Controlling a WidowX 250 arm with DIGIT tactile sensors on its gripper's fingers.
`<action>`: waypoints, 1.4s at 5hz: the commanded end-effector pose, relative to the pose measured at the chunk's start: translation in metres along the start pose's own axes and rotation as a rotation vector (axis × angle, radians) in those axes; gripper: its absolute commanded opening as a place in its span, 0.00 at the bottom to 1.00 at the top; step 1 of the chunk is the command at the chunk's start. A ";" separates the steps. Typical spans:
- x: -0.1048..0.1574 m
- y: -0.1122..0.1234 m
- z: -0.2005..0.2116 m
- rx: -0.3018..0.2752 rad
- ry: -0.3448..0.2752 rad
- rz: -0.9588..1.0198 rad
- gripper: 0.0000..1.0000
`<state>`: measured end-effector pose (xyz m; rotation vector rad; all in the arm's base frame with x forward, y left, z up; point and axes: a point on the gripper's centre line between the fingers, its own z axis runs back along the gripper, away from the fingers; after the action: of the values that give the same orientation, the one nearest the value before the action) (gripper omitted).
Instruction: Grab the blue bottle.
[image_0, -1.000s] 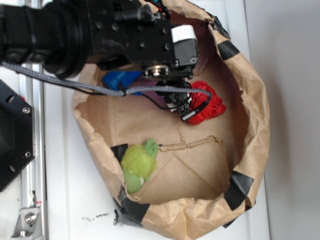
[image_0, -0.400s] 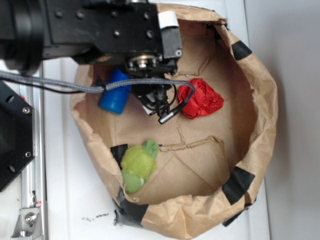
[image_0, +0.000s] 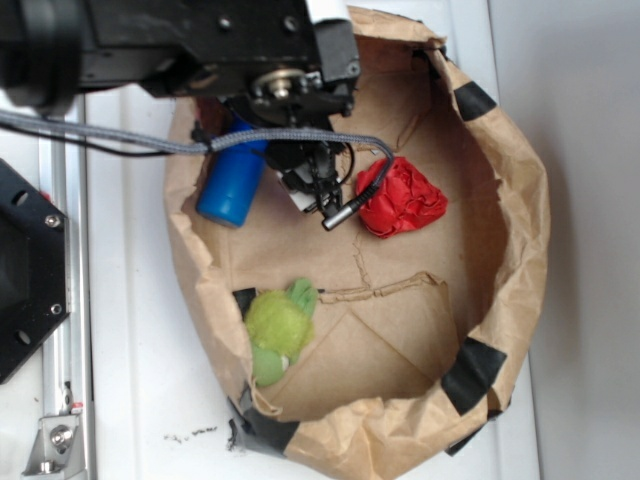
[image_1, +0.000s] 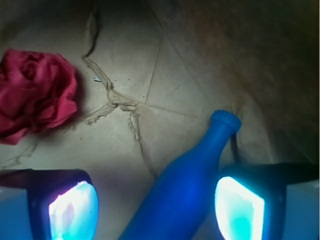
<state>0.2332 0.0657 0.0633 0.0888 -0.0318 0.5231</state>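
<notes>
A big brown paper bag (image_0: 520, 240) sits open on a white table (image_0: 130, 380), with black tape (image_0: 470, 372) on its rim. A metal rail (image_0: 68, 350) runs along the table's left edge. Past the right edge is a plain gray floor (image_0: 590, 240). The light is bright and even.

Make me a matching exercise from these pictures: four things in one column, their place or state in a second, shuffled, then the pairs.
1. blue bottle
2. red wrinkly ball
3. green plush toy
4. gripper

A. open
B. against the paper bag's near-left wall
C. lying between the fingers
D. on the bag floor, apart from the bottle

Pairs: 1-C, 2-D, 3-B, 4-A
</notes>
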 end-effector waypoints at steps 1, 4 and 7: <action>0.007 0.009 -0.021 -0.006 -0.021 -0.019 1.00; -0.015 -0.004 -0.016 -0.045 -0.017 0.054 1.00; -0.016 -0.004 -0.021 0.003 0.020 0.304 1.00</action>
<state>0.2184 0.0487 0.0335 0.0936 0.0074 0.7999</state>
